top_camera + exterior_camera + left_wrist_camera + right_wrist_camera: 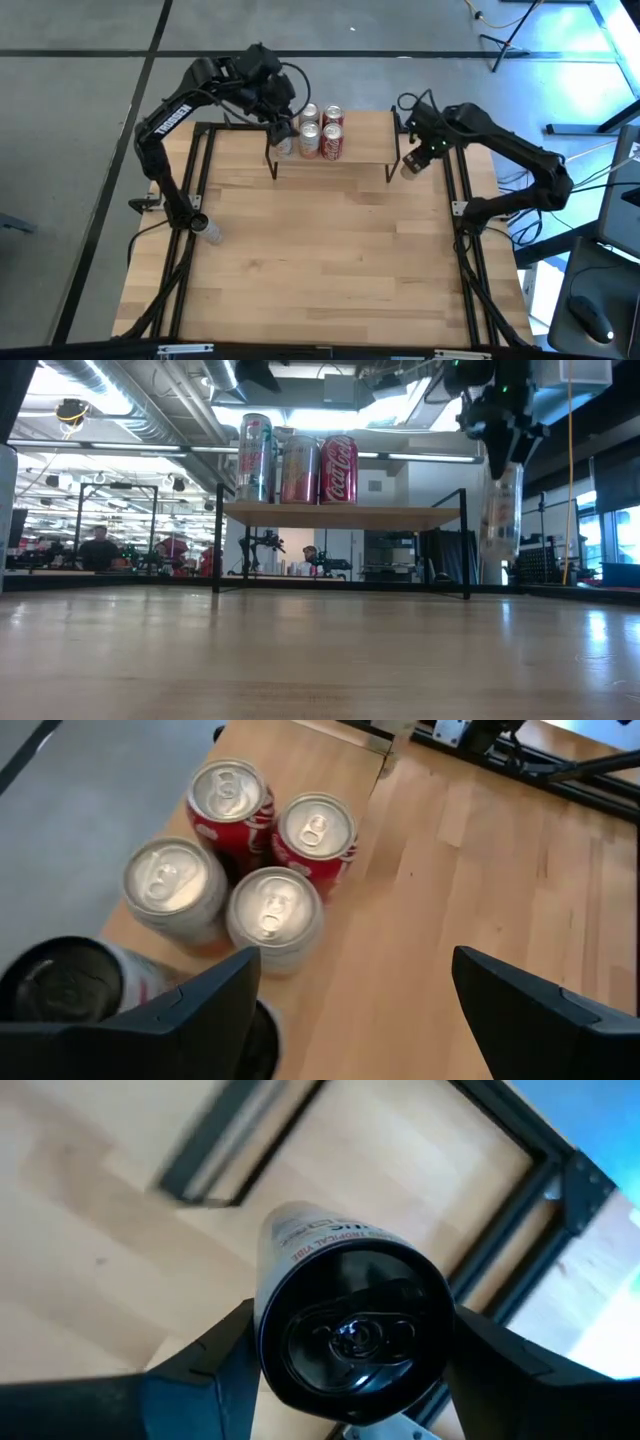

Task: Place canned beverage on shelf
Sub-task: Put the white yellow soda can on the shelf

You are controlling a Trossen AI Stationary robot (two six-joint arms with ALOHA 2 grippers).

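Observation:
The shelf point(355, 150) stands at the table's far middle on black legs. Several upright cans, red ones point(315, 830) and silver ones point(272, 910), are grouped on its left half. A dark-topped can point(65, 982) stands beside them. My left gripper point(350, 1010) hovers open above that group with nothing between its fingers; the dark-topped can is outside its one finger. My right gripper point(412, 163) is off the shelf's right end, shut on a pale can with a black top point(350, 1330). My right gripper pinches the black-topped can between its two fingers, on opposite sides of its wall just below the top rim point(272, 1320). The fingers point(205, 1365) come from above, pointing down. The can point(500, 510) hangs upright below them, clear of the table, beside the shelf's right legs.
A pale can point(210, 232) stands on the table by the left arm's base. Black frame rails point(470, 260) run along the table's left and right edges. The shelf's right half point(420, 515) carries no cans. People and equipment show in the room beyond.

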